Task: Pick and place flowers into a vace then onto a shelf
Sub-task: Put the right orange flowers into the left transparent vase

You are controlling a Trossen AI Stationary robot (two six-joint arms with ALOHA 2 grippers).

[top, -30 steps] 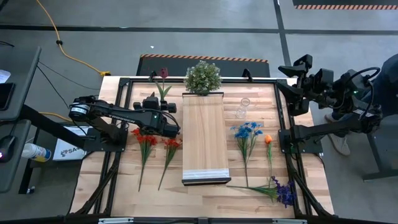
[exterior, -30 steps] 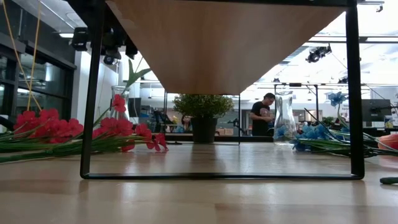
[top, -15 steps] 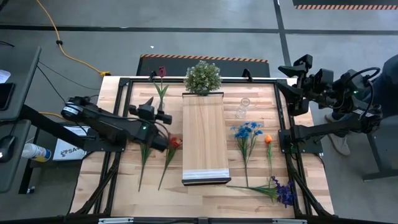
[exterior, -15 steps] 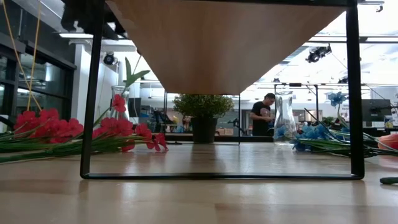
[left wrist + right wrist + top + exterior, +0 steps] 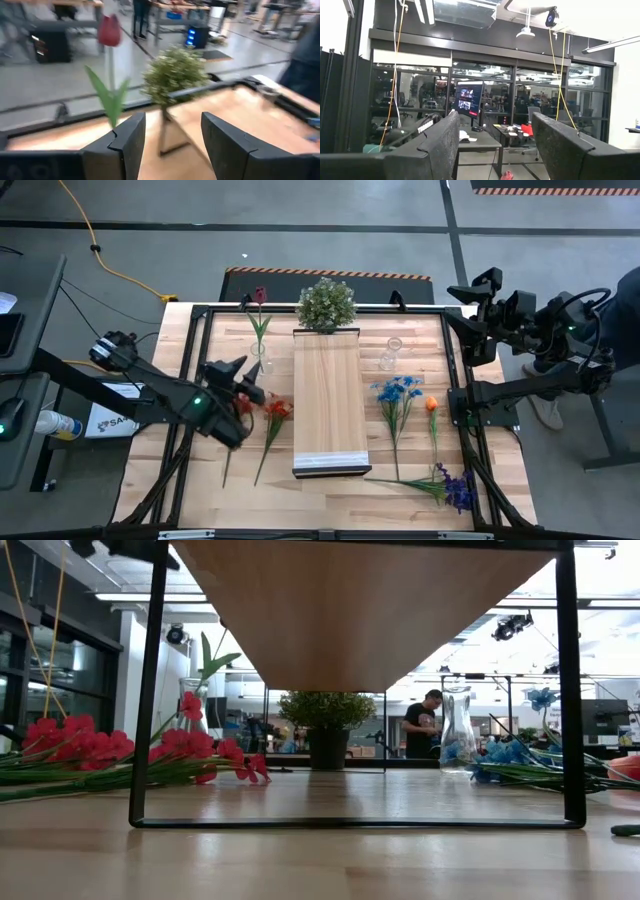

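Since a second ago, left arm swung back from beside the shelf [image 5: 327, 400] toward the near left; left gripper [image 5: 248, 385] hovered over the red flowers [image 5: 272, 412] on the tabletop [image 5: 330, 485], fingers [image 5: 226, 145] apart, holding nothing. One dark red tulip [image 5: 261, 297] stood in the left vase [image 5: 259, 358]; blue, orange and purple stems lay loose on the right, nothing on the shelf. Right gripper [image 5: 492, 145] was parked off the far right, fingers spread, empty.
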